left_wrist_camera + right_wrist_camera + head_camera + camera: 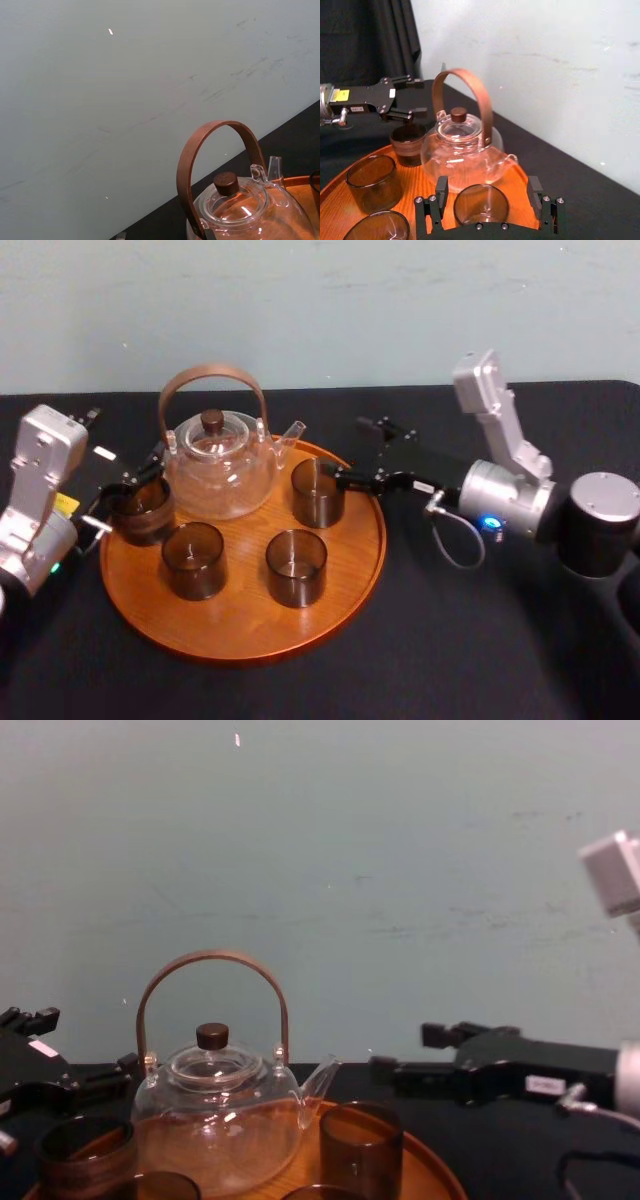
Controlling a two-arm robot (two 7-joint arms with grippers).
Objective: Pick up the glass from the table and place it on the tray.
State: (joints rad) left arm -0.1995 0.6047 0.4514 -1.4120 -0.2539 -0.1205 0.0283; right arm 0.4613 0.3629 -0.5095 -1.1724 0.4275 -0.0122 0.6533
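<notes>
A: Where's the smoky brown cylindrical glass (317, 492)?
B: Upright on the large round orange-brown wooden tray (250, 640), centre-right of the head view, next to the clear glass teapot with a bent wooden handle (220, 468). Every glass I can see stands on the tray, not on the black-cloth counter (480, 640), so I'd say placing is done.
A: And the right gripper (342, 450)?
B: Fingers spread, holding nothing, just above and behind that glass. My guess is it's that wide so it can lift off without tipping the glass.
A: What about the left gripper (128, 490)?
B: At the left edge, fingers apart beside a darker striped brown cup (135, 510). Can't tell if they touch.
A: View differences?
B: The right wrist view frames the glass (481, 207) between its own fingers and shows the left gripper's (402, 97) gap at upper left. The chest view gives height: the right gripper (415, 1055) sits above the glass (360, 1145). The left wrist view has the teapot at lower right.
</notes>
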